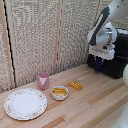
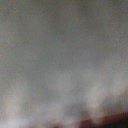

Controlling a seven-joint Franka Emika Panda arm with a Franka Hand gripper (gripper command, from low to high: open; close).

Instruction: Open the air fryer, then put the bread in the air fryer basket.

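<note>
The black air fryer (image 1: 116, 64) stands on the wooden table at the exterior view's right. My gripper (image 1: 99, 62) hangs from the white-and-black arm right in front of its front panel, fingers pointing down. It covers the air fryer handle, so I cannot tell whether the fingers, still a few centimetres apart, touch it. No open air fryer basket shows. The orange-golden bread (image 1: 75, 85) lies on the table, to the exterior view's left of the fryer and well apart from the gripper. The wrist view is a grey blur with a dark strip at one edge.
A small bowl (image 1: 59, 93) holding a paler yellow piece sits beside the bread. A pink cup (image 1: 43, 80) stands behind it. A large patterned plate (image 1: 25, 103) lies at the exterior view's left. A woven screen closes off the back.
</note>
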